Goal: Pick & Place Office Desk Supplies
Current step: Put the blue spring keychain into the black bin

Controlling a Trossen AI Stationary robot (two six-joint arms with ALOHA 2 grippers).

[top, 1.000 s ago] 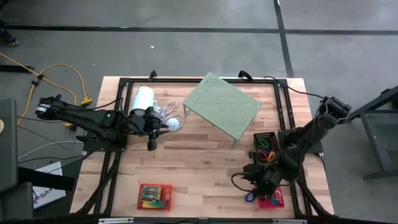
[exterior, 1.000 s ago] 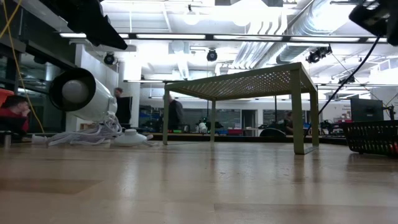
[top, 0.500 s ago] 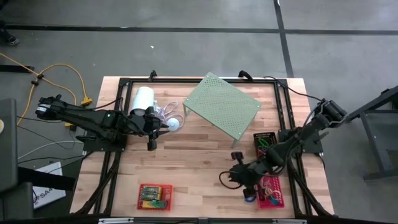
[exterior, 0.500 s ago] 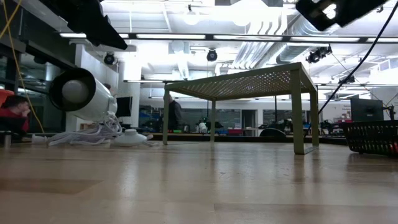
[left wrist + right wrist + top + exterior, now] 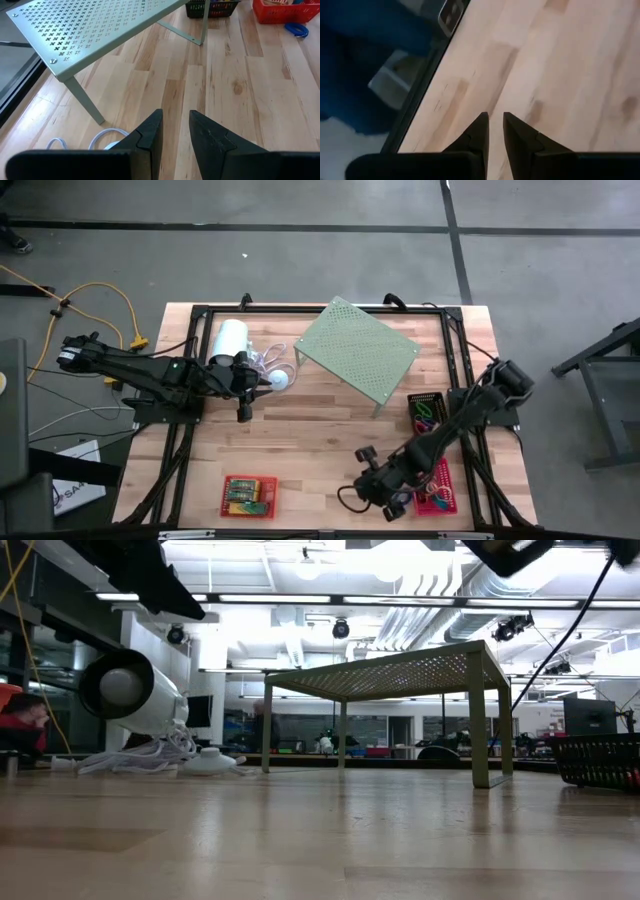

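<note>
Above bare wood, right end effector [image 5: 494, 131] narrowly parted, empty, touching nothing

Red basket [image 5: 248, 496] (boxes inside) sits front-left; black basket [image 5: 424, 408] and pink basket [image 5: 437, 492] sit right.

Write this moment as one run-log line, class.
left gripper: beside white corded cylinder, jaws slightly apart, empty | right gripper: above bare wooden table beside pink mesh basket, jaws slightly apart, empty
</note>
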